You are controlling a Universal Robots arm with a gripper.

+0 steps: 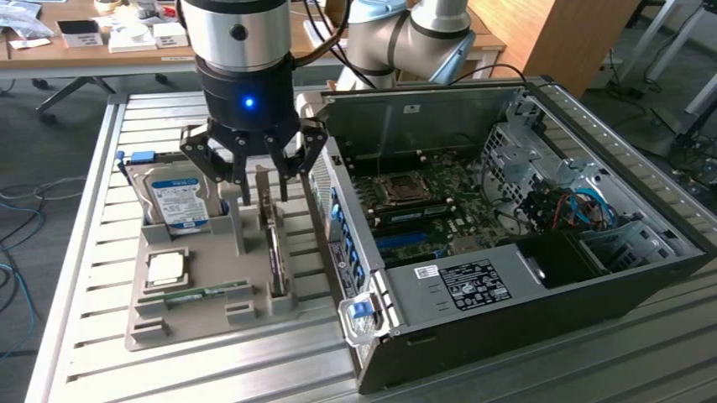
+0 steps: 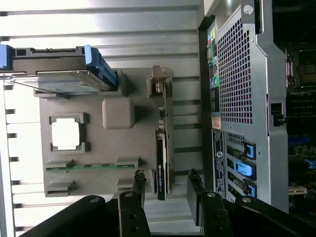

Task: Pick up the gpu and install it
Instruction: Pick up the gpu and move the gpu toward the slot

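At the exterior view's left a hard drive [image 1: 174, 201] stands in the grey tray [image 1: 168, 323] on the bench [image 1: 90, 353]. Further right the gpu [image 1: 274, 248] stands on edge in the tray. The end effector [image 1: 261, 197] hangs just above it, fingers [image 2: 139, 182] spread, one on each side, not pinching. The open computer case [image 1: 538, 252] is at the right
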